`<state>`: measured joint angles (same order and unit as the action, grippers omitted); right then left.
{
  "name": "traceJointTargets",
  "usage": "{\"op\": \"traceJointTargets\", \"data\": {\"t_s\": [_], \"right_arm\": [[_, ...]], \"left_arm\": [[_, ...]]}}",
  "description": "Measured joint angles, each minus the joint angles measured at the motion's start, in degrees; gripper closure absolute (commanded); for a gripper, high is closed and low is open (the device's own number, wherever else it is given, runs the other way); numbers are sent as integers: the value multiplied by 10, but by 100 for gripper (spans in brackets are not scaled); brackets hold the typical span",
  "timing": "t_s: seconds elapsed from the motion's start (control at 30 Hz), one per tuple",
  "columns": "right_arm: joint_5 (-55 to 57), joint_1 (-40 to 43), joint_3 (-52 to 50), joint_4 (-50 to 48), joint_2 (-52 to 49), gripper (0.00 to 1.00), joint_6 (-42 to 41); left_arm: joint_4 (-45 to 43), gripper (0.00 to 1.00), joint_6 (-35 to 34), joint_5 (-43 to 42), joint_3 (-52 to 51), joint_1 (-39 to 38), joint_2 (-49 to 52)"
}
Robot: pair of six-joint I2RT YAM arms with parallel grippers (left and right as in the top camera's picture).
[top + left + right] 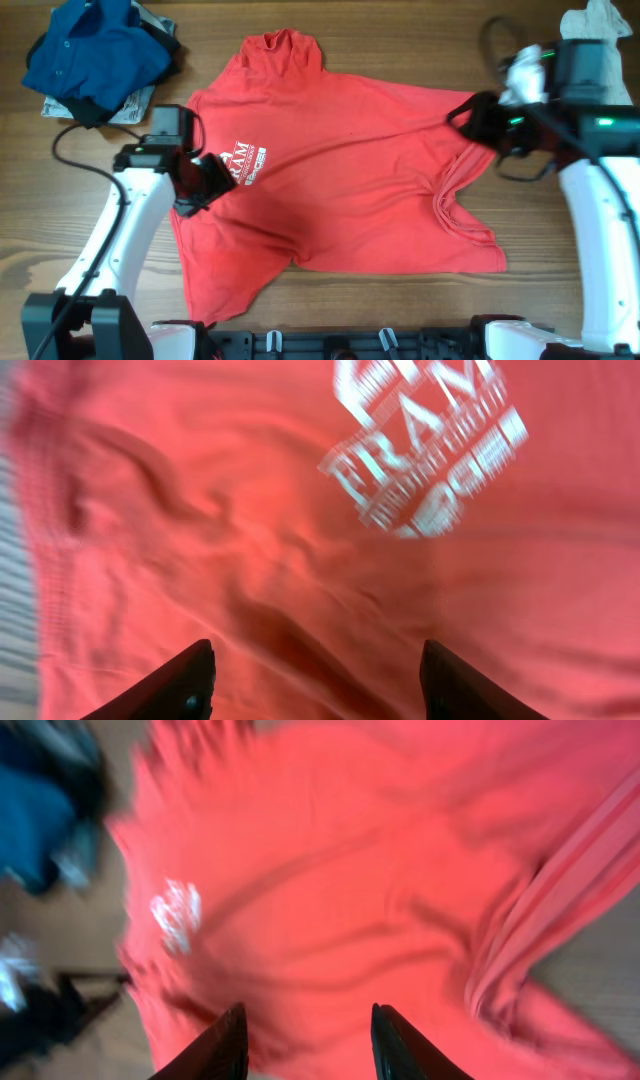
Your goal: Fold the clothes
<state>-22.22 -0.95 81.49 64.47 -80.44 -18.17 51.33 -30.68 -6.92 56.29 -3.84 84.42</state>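
Left gripper, spread wide, hangs over red T-shirt near lettering.

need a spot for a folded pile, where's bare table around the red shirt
Bare wood lies along the far edge between a sleeve of the red T-shirt and the right arm, at the near edge below its side, and left of the left arm. Crowded: the far-left corner holds the blue shirt, the far-right the white garment.
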Motion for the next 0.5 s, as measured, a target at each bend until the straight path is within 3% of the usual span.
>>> {"op": "traceJointTargets", "data": {"t_s": [0.07, 0.13, 0.27, 0.37, 0.5], "right_arm": [[28, -45, -66, -24, -8, 67, -15], [43, -57, -142, -79, -23, 70, -37], [58, -57, -256, -146, -79, 83, -86], [62, -57, -277, -143, -111, 76, -105], [78, -57, -277, -154, -116, 76, -112]], "left_arm": [[0, 54, 0, -1, 0, -28, 11], [-4, 55, 0, -4, 0, -44, 32], [-28, 46, 0, -16, 0, -49, 103], [-30, 37, 0, -18, 0, -49, 142], [-43, 28, 0, -20, 0, -49, 162]]}}
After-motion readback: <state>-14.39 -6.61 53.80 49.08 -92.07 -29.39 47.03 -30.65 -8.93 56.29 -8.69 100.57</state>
